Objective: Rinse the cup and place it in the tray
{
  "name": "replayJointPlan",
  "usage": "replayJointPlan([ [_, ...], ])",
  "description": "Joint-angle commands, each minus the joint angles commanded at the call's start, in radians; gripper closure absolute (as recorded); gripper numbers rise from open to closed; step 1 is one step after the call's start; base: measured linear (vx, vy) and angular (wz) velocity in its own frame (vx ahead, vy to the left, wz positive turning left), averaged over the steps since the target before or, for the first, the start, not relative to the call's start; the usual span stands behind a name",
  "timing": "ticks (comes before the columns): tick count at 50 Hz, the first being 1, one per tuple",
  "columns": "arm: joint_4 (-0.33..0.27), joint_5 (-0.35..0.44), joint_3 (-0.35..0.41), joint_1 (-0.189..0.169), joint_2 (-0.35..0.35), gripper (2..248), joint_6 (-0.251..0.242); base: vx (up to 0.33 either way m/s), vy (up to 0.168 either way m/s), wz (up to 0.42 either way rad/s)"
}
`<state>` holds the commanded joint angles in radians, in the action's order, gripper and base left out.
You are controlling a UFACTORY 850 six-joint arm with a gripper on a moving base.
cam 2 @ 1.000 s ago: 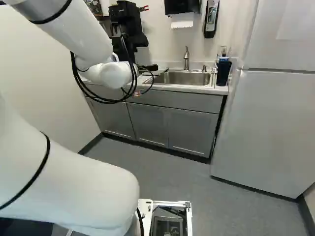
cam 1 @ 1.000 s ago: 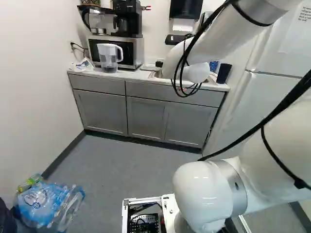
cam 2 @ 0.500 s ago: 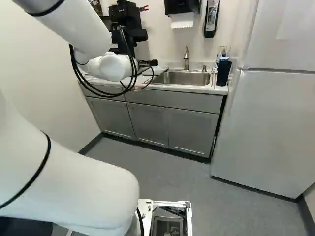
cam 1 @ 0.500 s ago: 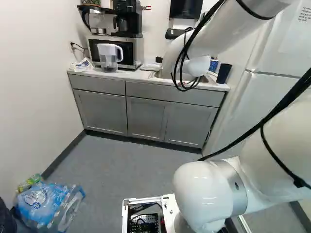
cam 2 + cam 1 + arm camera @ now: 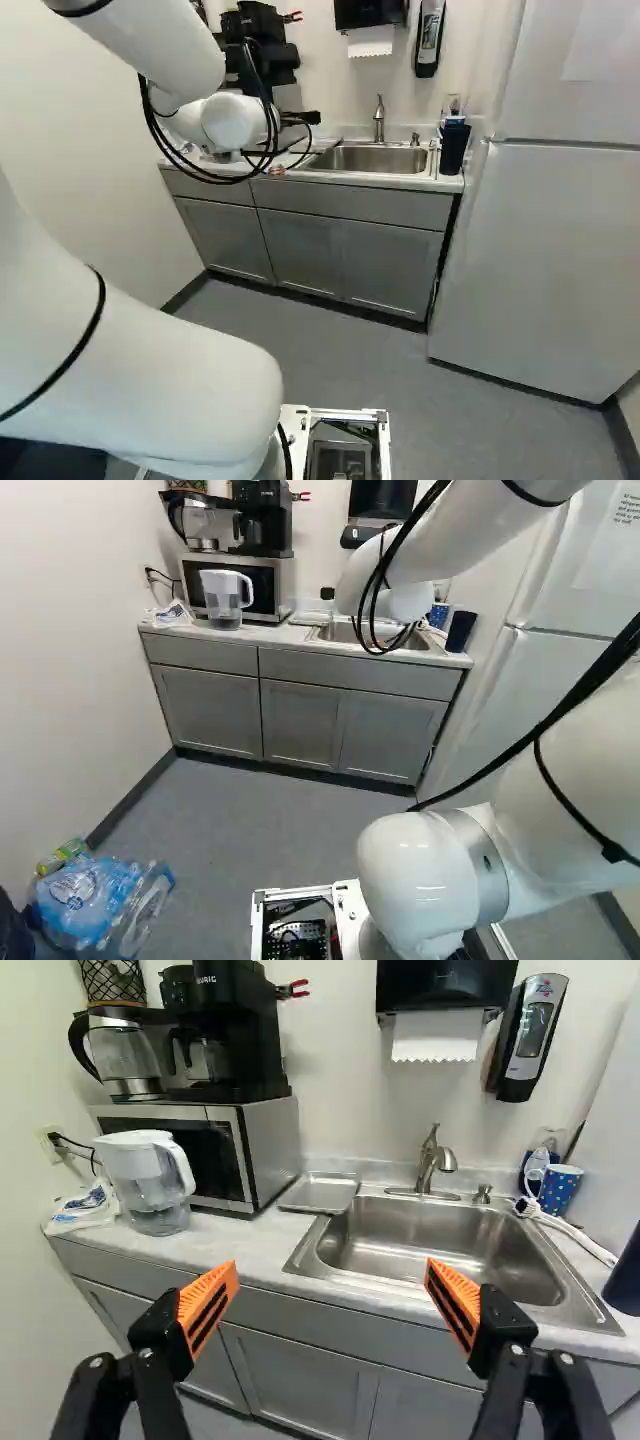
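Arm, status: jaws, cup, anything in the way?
Jaws open, empty. Blue cup upright beside sink, not in tray. White cord near cup, possible snag.

A pale-topped bench [image 5: 270, 635] with grey cabinets [image 5: 210, 710] stands along the back wall [image 5: 310, 100] of a kitchen area, a steel sink [image 5: 378, 159] set into it beside a white refrigerator [image 5: 540, 250]. Above hang a black paper towel dispenser [image 5: 445, 985] and a soap dispenser [image 5: 530, 1035]. A plain white side wall [image 5: 60, 630] meets the grey floor [image 5: 250, 820] at a dark baseboard [image 5: 130, 795]; a microwave [image 5: 272, 1150] sits on the bench, a coffee maker [image 5: 235, 1035] on top.
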<state>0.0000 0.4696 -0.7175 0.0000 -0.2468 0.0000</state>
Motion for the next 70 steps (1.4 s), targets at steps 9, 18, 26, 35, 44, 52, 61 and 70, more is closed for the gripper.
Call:
replayJointPlan([
  [9, 0.000, -0.018, -0.022, 0.000, 0.004, 3, 0.000, 0.000, 0.000, 0.000],
  [18, 0.000, -0.037, -0.044, 0.000, 0.008, 3, 0.000, 0.000, 0.000, 0.000],
  [26, 0.000, -0.055, -0.064, 0.000, 0.011, 3, 0.000, 0.000, 0.000, 0.000],
  [35, 0.000, -0.074, -0.086, 0.000, 0.015, 3, 0.000, 0.000, 0.000, 0.000],
  [44, 0.000, -0.094, -0.109, 0.000, 0.019, 3, 0.000, 0.000, 0.000, 0.000],
  [52, 0.000, -0.111, -0.126, 0.000, 0.021, 3, 0.000, 0.000, 0.000, 0.000],
  [61, 0.000, -0.128, -0.145, 0.000, 0.020, 3, 0.000, 0.000, 0.000, 0.000],
  [70, 0.000, -0.128, -0.146, 0.000, 0.020, 3, 0.000, 0.000, 0.000, 0.000],
])
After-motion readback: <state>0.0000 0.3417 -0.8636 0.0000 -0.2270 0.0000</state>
